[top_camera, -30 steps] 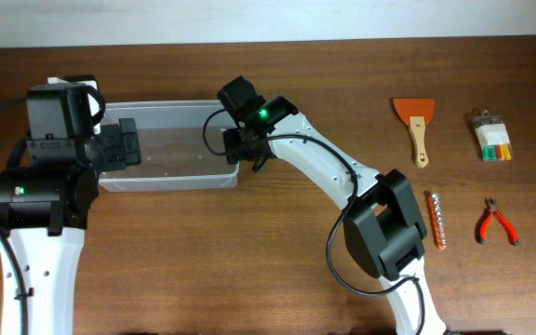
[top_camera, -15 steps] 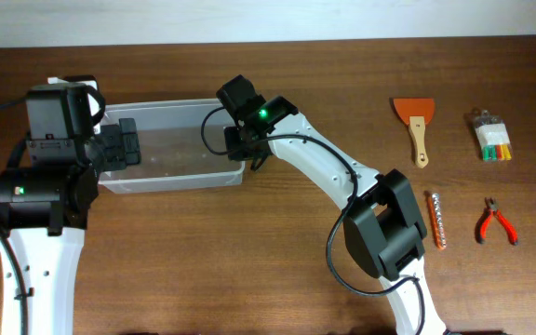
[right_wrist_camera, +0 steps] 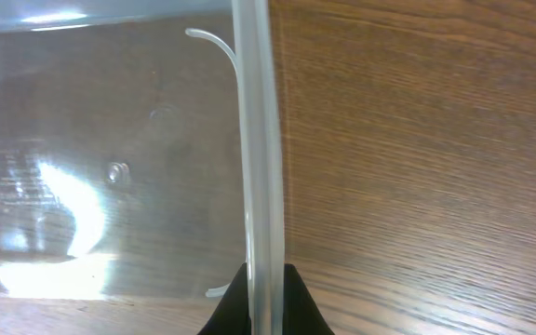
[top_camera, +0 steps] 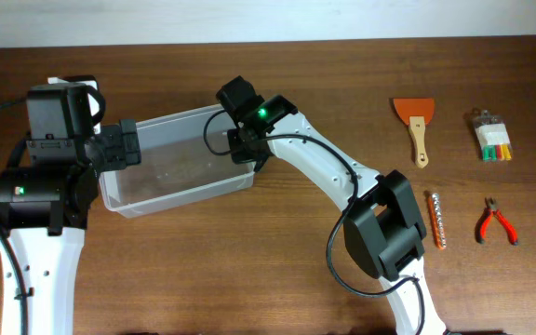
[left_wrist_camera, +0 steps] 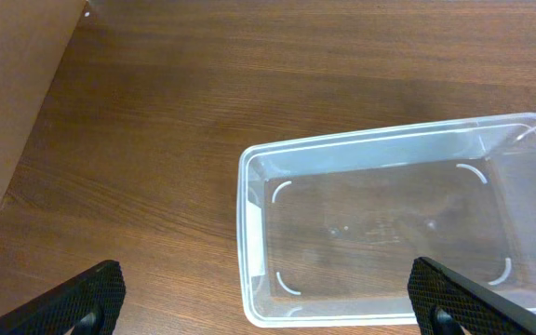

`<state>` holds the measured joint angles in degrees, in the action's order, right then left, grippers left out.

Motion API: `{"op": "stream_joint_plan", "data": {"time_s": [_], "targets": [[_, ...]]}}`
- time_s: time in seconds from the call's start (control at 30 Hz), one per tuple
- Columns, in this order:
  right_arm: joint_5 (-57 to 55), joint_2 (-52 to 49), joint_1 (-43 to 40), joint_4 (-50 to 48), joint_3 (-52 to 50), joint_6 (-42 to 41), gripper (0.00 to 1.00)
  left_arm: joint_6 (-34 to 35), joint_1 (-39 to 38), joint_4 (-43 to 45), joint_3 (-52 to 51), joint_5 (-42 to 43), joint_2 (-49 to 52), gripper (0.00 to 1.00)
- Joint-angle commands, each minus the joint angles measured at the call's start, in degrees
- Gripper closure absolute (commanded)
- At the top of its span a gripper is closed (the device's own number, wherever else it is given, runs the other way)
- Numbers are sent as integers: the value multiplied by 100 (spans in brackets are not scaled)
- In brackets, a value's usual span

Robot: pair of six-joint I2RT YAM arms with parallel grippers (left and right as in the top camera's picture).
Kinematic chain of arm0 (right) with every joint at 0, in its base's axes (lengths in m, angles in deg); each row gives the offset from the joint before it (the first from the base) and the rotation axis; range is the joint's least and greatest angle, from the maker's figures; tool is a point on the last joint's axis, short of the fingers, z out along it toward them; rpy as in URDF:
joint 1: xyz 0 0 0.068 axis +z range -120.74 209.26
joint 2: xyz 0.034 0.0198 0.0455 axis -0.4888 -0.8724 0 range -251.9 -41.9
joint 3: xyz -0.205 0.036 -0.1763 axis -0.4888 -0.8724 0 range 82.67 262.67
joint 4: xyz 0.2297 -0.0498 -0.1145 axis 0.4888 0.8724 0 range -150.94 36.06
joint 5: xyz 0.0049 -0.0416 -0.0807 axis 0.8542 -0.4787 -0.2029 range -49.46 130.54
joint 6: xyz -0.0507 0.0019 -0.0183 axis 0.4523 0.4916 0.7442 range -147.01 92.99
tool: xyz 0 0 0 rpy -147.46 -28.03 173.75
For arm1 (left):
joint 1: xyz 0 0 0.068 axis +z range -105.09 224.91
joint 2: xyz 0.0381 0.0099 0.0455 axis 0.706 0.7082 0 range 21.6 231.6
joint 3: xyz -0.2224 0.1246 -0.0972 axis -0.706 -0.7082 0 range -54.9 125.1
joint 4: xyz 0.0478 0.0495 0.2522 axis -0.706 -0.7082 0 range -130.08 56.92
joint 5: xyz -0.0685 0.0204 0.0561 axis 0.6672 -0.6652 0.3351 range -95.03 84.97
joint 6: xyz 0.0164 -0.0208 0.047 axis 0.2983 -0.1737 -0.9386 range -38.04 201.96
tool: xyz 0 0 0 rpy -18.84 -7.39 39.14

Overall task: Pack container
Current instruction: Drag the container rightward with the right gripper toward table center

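The container (top_camera: 170,163) is a clear, empty plastic tub lying askew on the wooden table, left of centre. My right gripper (top_camera: 244,149) is shut on the rim of its right-hand end. In the right wrist view the rim (right_wrist_camera: 257,140) runs straight up between the two black fingertips of the right gripper (right_wrist_camera: 266,284). My left gripper (top_camera: 119,147) hovers open above the tub's left end. In the left wrist view the tub (left_wrist_camera: 249,195) lies below, between the wide-apart fingers of the left gripper (left_wrist_camera: 266,274), and nothing touches them.
On the right of the table lie an orange-bladed scraper (top_camera: 415,126), a small pack of coloured pieces (top_camera: 491,138), a slim orange-handled tool (top_camera: 436,220) and red pliers (top_camera: 496,221). A brown board (left_wrist_camera: 7,112) borders the table on the left.
The right gripper has shut on the tub's right rim. The tub has shifted right and turned, so it now lies askew. The left arm has held still.
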<state>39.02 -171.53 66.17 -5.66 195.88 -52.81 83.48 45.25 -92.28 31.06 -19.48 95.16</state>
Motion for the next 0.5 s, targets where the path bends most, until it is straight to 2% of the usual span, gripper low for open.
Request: {"op": "stream_joint_plan", "data": {"time_s": [0.0, 0.47], "targets": [[-269, 44, 11, 151, 273, 140, 96, 59, -2, -4, 131, -101, -15, 1], [-262, 249, -472, 1659, 903, 136, 96, 59, -2, -28, 131, -101, -15, 1]]}}
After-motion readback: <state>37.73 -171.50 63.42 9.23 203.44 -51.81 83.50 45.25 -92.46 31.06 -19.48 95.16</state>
